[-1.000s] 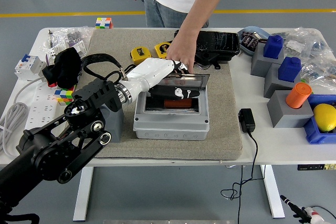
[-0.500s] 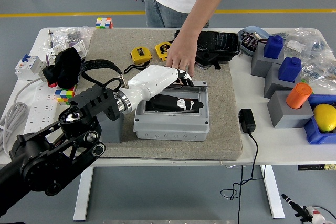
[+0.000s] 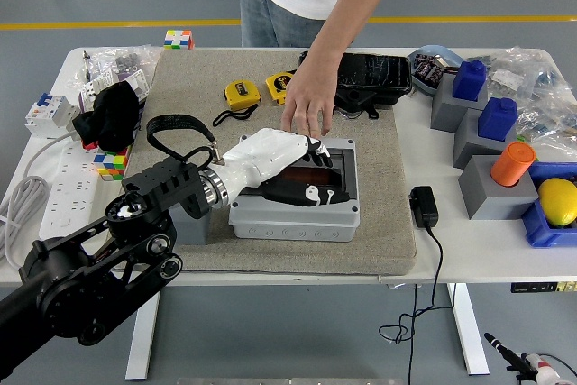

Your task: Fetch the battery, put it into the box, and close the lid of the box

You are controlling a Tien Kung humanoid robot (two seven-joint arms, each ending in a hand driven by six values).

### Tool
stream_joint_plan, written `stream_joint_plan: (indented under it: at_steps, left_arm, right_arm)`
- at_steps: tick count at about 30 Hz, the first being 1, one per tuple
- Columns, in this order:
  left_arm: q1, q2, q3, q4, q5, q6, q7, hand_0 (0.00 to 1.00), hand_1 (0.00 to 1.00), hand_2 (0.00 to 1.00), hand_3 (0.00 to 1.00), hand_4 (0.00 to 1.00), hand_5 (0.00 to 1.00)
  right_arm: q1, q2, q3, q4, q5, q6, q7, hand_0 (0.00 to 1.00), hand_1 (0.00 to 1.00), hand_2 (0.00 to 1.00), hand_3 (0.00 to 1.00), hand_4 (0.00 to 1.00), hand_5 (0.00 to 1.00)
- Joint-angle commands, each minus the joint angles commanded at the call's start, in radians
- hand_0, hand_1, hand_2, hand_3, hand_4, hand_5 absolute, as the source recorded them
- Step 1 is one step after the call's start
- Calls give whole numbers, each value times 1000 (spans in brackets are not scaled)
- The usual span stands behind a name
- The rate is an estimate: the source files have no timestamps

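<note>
Your left hand (image 3: 279,155) now lies flat on the dark tinted lid (image 3: 302,188) of the grey plastic junction box (image 3: 296,194), fingers (image 3: 315,152) extended and pressing, holding nothing. 1 second ago that lid stood half raised with an orange battery showing inside; now it's down (battery presumably beneath, I can't see it). The person's hand (image 3: 306,96) has lifted off the box's far edge and hovers. Closing looks nearly done; check the latch seats. The right hand is in view at the bottom right.
</note>
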Motion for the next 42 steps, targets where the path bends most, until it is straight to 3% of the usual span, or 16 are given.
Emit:
stream_joint_plan:
  at_steps: [9,10,15,16,17,25,30,35,38,39,40,42]
  left_arm:
    - [7,-15,-57,12,1,127,-100,634,688,674,706,998,998]
    - [10,-19,-74,14,-13,148,-120,730,761,732,734,998,998]
    - [31,-35,-176,32,-146,242,-244,730,761,732,734,998,998]
    - [37,-37,-199,38,-188,256,-273,798,832,808,782,998,998]
    - [44,-38,-226,43,-230,263,-300,798,832,808,782,998,998]
    - [104,-39,-401,76,-552,243,-399,847,887,862,824,998,998]
    - [144,-24,-516,90,-767,195,-438,901,939,902,874,998,998]
    - [188,-2,-623,96,-974,154,-441,904,946,911,878,998,998]
    - [227,30,-658,117,-1094,135,-421,904,946,911,878,998,998]
    - [236,38,-664,124,-1116,130,-415,904,946,911,878,998,998]
    - [245,45,-668,131,-1130,126,-409,974,986,931,895,998,998]
    - [270,59,-688,150,-1128,120,-392,974,986,931,895,998,998]
  right_arm:
    - [-1,3,-7,1,2,1,-1,888,866,824,862,998,998]
    - [0,4,-9,1,4,1,-1,888,866,824,863,998,998]
    - [-2,6,-11,1,5,1,-2,888,866,824,863,998,998]
    - [-2,6,-11,1,5,1,-2,889,866,824,863,998,998]
    - [-2,6,-11,1,5,1,-2,889,866,824,863,998,998]
    - [-6,10,-7,1,-1,1,-1,888,866,824,862,998,998]
    - [-9,14,-1,1,-5,1,-1,889,866,823,862,998,998]
    - [-11,13,10,2,-11,1,-1,889,866,823,862,998,998]
    - [-10,12,17,3,-14,1,-1,889,866,823,862,998,998]
    - [-10,11,19,3,-15,1,-1,889,866,823,862,998,998]
    - [-10,11,21,3,-16,1,-1,889,866,823,862,998,998]
    - [-8,10,24,2,-18,2,-1,889,866,823,862,998,998]
